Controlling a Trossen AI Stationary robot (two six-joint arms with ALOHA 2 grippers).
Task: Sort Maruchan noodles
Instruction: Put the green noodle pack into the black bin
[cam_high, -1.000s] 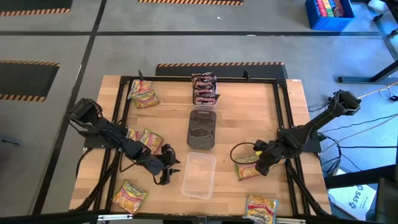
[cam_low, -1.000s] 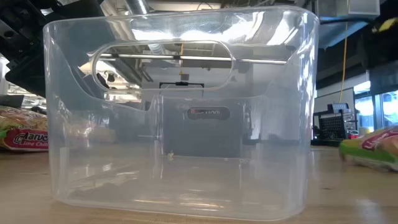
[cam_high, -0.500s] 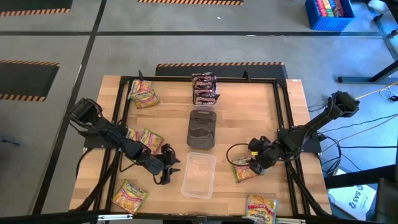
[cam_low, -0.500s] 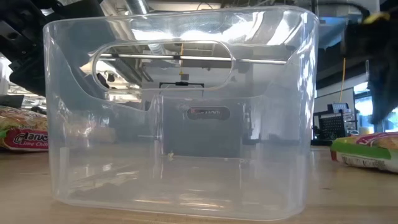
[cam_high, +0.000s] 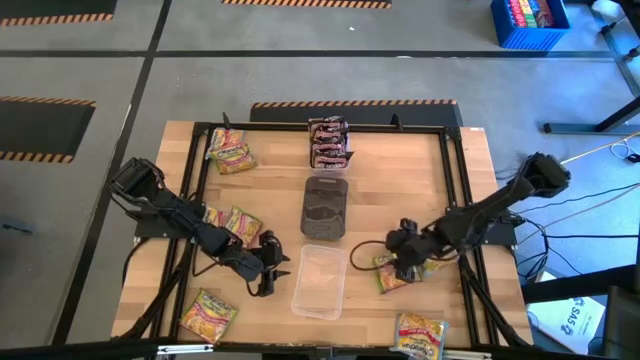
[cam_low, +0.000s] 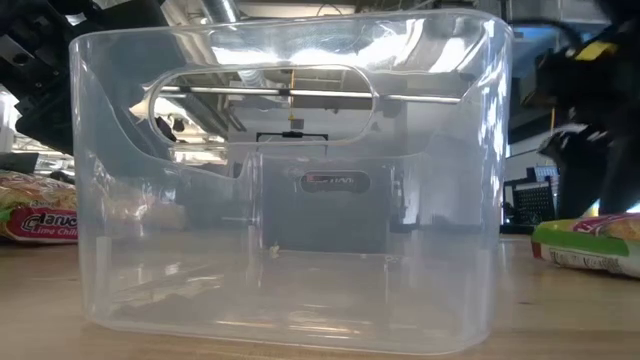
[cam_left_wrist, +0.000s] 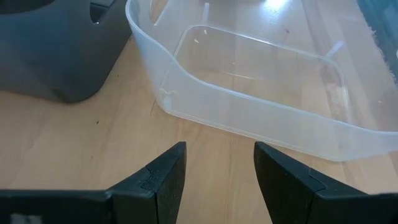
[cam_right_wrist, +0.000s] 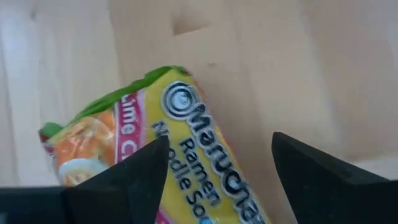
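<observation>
We see the right pincer (cam_high: 400, 262) low over the wooden worktop (cam_high: 400, 180), its dark fingers (cam_right_wrist: 124, 180) spread to either side of a green-and-yellow Maruchan noodle packet (cam_right_wrist: 155, 155) that lies flat just right of the clear plastic tray (cam_high: 320, 280); the fingers are not closed on it. The left pincer (cam_high: 268, 268) waits just left of that tray, its fingers (cam_left_wrist: 168, 180) spread with nothing between them. Behind the tray sits the dark grey rectangular bin (cam_high: 325, 207), and behind that a stack of dark brown-red packets (cam_high: 329, 143). Other yellow-pink packets (cam_high: 232, 222) lie at the far left corner (cam_high: 230, 152), beside the left arm, at the near left (cam_high: 207, 314) and near right (cam_high: 420, 334).
</observation>
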